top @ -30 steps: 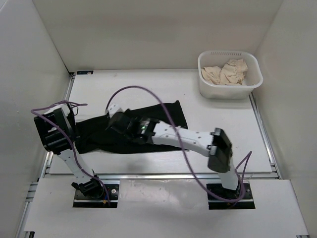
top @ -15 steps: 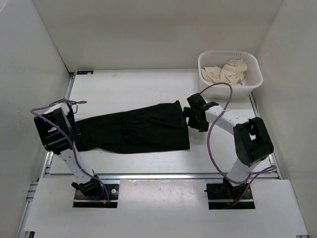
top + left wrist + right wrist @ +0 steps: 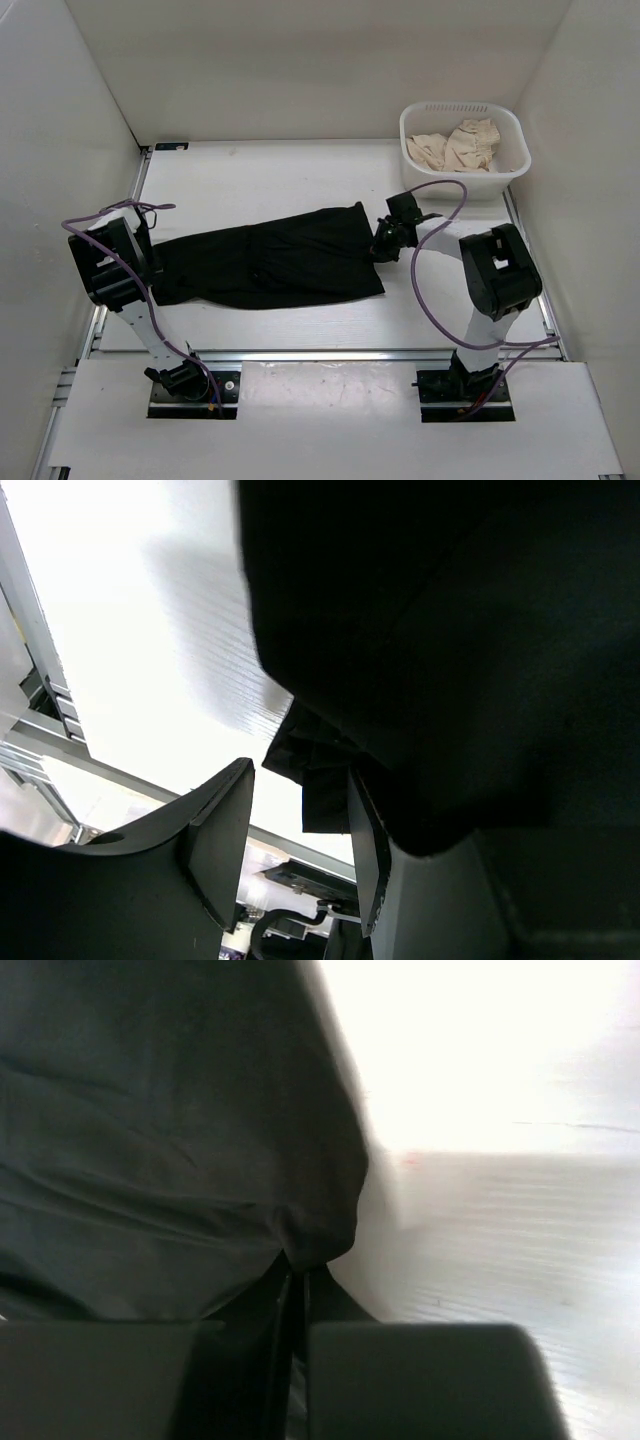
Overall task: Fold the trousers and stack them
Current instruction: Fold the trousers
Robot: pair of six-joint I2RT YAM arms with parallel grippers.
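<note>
Within the last second my right gripper (image 3: 384, 248) has swung off the middle of the trousers (image 3: 270, 262) to their right-hand end, just right of centre in the top view. Its jaws, wide a moment ago, now pinch the cloth edge, and my wrist view shows the hem bunching at the fingertips. The trousers lie in one long flat band across the middle of the table (image 3: 300, 180), running from that pinch to the left side of the frame, where my left gripper (image 3: 298, 772) sits at the other end. Its jaws stand partly apart with a wad of black cloth between them, but that view is too dark and close to say whether the cloth is clamped. I judge this new grip readies me to carry the right end leftward; the crosswise fold is not yet made.
</note>
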